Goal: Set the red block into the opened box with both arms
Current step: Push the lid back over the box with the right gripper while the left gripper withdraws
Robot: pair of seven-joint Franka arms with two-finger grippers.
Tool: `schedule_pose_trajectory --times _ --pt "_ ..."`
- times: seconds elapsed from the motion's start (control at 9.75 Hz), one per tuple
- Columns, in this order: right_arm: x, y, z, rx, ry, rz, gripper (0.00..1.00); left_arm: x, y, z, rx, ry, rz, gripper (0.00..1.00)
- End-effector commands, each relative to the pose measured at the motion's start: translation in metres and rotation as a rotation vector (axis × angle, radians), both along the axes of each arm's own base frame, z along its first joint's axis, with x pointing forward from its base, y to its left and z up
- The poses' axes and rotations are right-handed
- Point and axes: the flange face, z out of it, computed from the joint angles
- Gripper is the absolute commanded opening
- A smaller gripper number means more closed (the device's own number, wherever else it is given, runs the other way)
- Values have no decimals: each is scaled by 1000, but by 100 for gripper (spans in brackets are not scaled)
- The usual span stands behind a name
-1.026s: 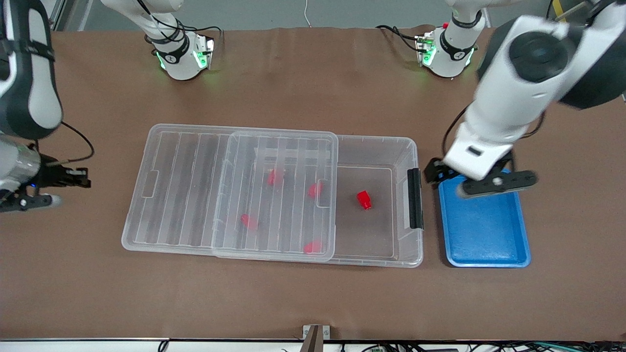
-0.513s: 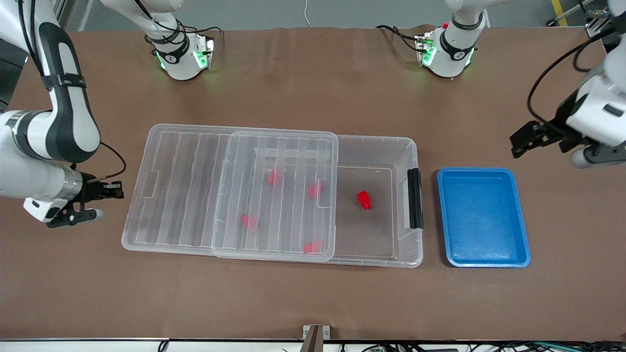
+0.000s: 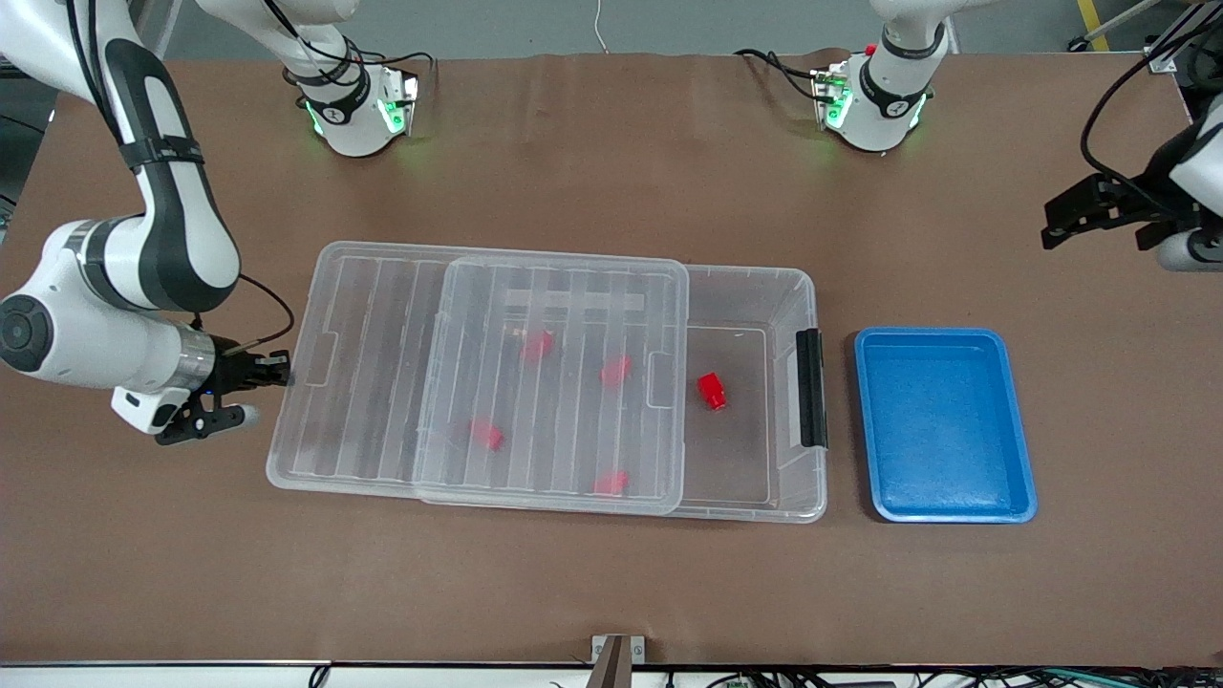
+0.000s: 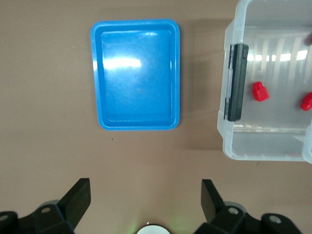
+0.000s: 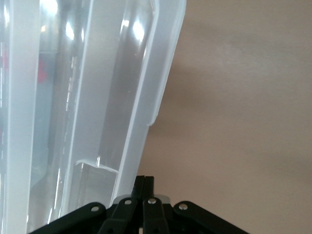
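Note:
The clear box (image 3: 810, 287) lies mid-table, its black latch bar (image 3: 810, 387) at the left arm's end. Its ribbed lid (image 3: 382, 373) covers most of it and overhangs at the right arm's end. One red block (image 3: 711, 390) sits in the uncovered part; several more show through the lid, such as the red block (image 3: 538, 346). My right gripper (image 3: 280, 369) is shut, its tips against the lid's end edge (image 5: 146, 122). My left gripper (image 3: 1062, 225) hangs open and empty over the table's left-arm end. The left wrist view shows the box (image 4: 234, 141) and the uncovered red block (image 4: 260, 91).
An empty blue tray (image 3: 941, 425) lies beside the box's latch end, also in the left wrist view as the tray (image 4: 136, 73). Both arm bases (image 3: 358, 110) stand on the brown table, farther from the front camera than the box.
My right gripper moved in to the lid's end and the lid slid a little toward the latch end. My left arm swung up from over the blue tray toward the table's end.

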Motion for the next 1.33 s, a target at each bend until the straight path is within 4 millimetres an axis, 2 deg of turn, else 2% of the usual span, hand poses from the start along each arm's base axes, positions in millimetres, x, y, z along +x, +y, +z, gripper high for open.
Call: schedule_pose_trajectory --times 0.0,0.1,0.41,0.92,1.23 --pt "-3 45 -10 29 17 -25 0 -31 -5 -17 -1 32 -44 100" --pt "-1 59 -12 35 13 -29 0 -39 -6 -17 5 31 -45 100" --pt "-3 99 -19 42 8 -33 0 -41 -13 -13 9 25 -50 100" --pt "-2 119 -17 49 1 -23 0 -44 -27 -11 22 18 -67 100" --pt "-3 129 -20 51 -7 -12 0 -44 -27 -10 23 17 -67 100"
